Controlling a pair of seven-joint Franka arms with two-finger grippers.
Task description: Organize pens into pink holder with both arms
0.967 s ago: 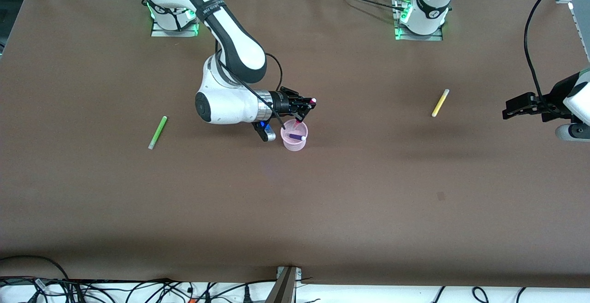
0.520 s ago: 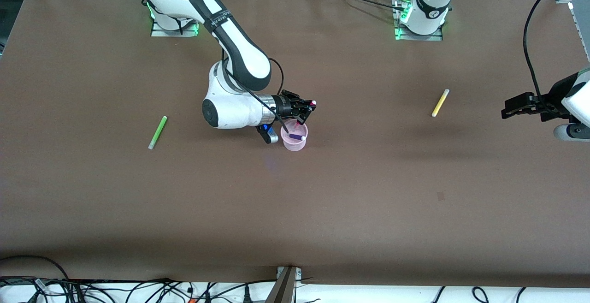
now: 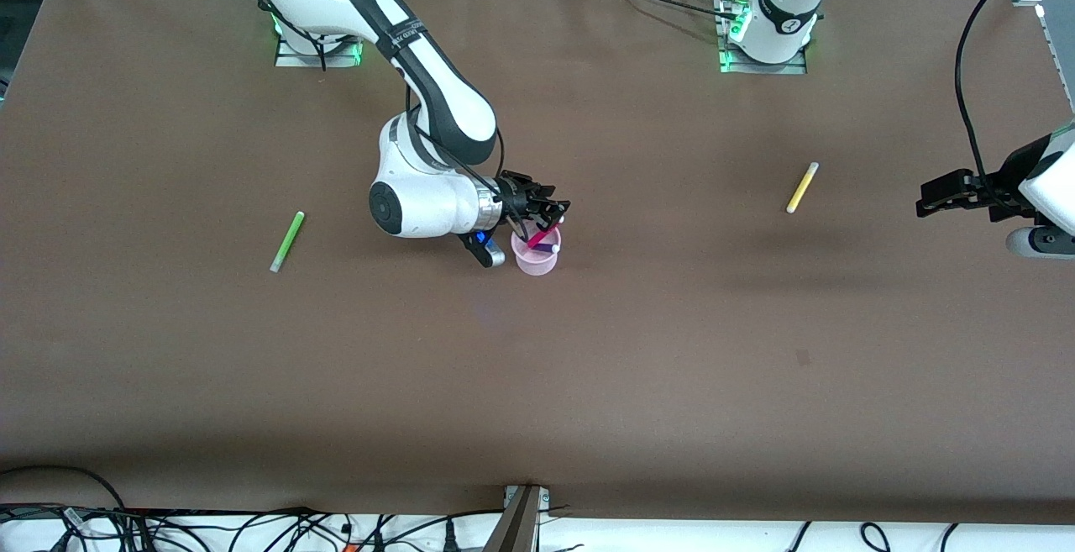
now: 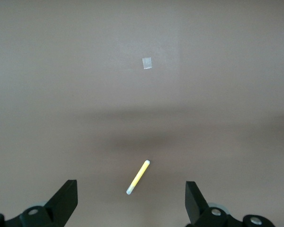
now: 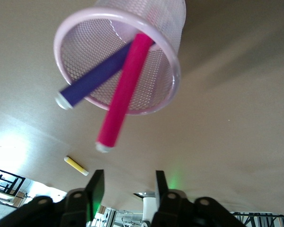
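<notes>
Right wrist view shows the purple pen and magenta pen leaning inside the pink holder, mid-counter. Right pincer spread, empty. Green pen and yellow pen remain; left pincer waits, spread.

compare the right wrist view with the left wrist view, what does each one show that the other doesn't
Only the right wrist view shows the pink holder, with the purple pen and the magenta pen leaning inside it, both free of the open right gripper.

Only the left wrist view shows the open left gripper, which waits over bare table, and a small pale square mark on the table.

Both show the yellow pen lying on the brown table; in the right wrist view it is small and far off.
</notes>
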